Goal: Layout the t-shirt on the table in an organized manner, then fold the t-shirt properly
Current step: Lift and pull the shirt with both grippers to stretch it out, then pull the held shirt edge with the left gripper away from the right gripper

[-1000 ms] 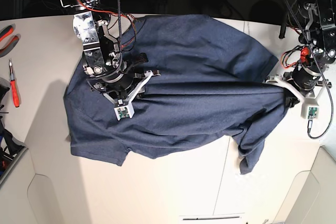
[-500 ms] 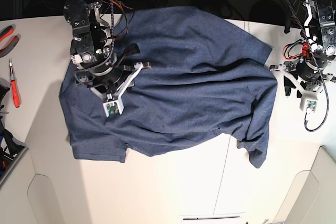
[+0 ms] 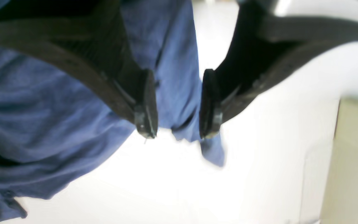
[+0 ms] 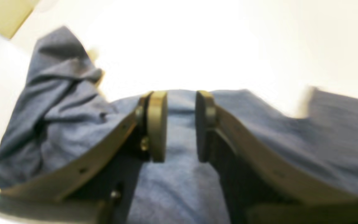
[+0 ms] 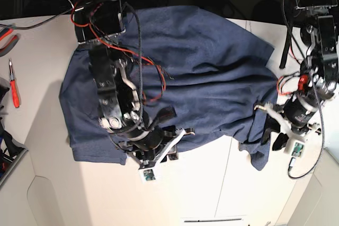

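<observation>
You see the t-shirt (image 5: pixel 201 72) lying across the upper middle of the base view on the table (image 5: pixel 212 189), a heathered navy sheet with soft wrinkles, one sleeve bunched and drooping at its lower right edge; no lettering shows. Your left gripper (image 3: pixel 177 105) hangs at that bunched sleeve, jaws apart, nothing clamped between them. Your right gripper (image 4: pixel 180 124) sits at the shirt's lower left hem, jaws parted with cloth showing in the gap beneath.
</observation>
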Available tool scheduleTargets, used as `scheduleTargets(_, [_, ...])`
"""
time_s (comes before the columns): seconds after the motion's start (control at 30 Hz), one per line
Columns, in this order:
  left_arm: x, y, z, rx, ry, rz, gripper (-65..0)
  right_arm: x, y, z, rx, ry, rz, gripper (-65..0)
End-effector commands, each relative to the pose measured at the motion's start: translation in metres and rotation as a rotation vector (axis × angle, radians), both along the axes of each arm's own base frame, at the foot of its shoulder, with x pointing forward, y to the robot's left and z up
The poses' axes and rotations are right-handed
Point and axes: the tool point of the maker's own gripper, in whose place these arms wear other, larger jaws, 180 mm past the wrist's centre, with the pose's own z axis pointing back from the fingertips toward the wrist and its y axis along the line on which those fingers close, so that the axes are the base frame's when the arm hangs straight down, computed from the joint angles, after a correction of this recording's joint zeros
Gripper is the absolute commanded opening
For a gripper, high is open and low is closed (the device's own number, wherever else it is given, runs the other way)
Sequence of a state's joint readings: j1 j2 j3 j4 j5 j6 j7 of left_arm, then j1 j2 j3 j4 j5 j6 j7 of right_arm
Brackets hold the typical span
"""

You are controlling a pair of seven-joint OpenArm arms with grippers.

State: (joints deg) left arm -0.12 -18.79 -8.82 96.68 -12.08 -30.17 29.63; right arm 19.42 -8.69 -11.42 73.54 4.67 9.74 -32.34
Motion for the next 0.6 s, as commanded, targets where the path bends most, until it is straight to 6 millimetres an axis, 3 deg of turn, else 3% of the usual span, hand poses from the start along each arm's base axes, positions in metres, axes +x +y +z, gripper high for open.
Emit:
scheduleTargets(0.0, [0.013,-0.005,0.01,0.022,-0.042,-0.022,-39.0,0.012,0.005,0.007,-0.003,-0.028,0.012,-49.0])
scheduleTargets(0.13, [0.042,-0.011,-0.02,0.148,0.004,-0.064,-38.9,0.018,0.014,-0.023,-0.07,0.022,0.059,-49.0])
scheduleTargets(0.23, [0.064,-0.001,-0.04,0.237,0.054,-0.054,-38.9,0.019,0.009,-0.043,-0.113,0.044,0.061,-49.0])
scheduleTargets(0.33, [0.085,0.015,-0.048,0.329,0.076,-0.031,-38.9,0.019,0.006,-0.056,-0.135,0.045,0.061,-49.1])
scheduleTargets(0.47, [0.1,0.03,-0.064,0.393,0.136,-0.018,-38.9,0.012,-0.001,-0.077,-0.185,0.076,0.066,-57.2])
scheduleTargets(0.57, [0.099,0.035,-0.076,0.369,0.182,-0.004,-38.9,0.007,-0.003,-0.085,-0.193,0.099,0.069,-58.0])
